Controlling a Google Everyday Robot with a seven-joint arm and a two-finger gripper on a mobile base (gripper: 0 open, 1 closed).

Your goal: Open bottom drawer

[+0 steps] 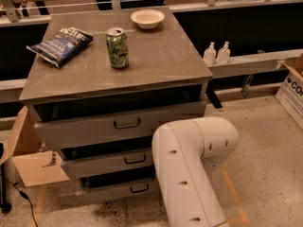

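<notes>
The bottom drawer (106, 193), lowest beside the white arm (189, 169), was judged rigid and free-sliding, best taken by its small black loop handle (139, 188). The gripper was out of view; its state could not be told.

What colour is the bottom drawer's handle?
Black handle on bottom drawer, camera view; gripper not in view.
</notes>
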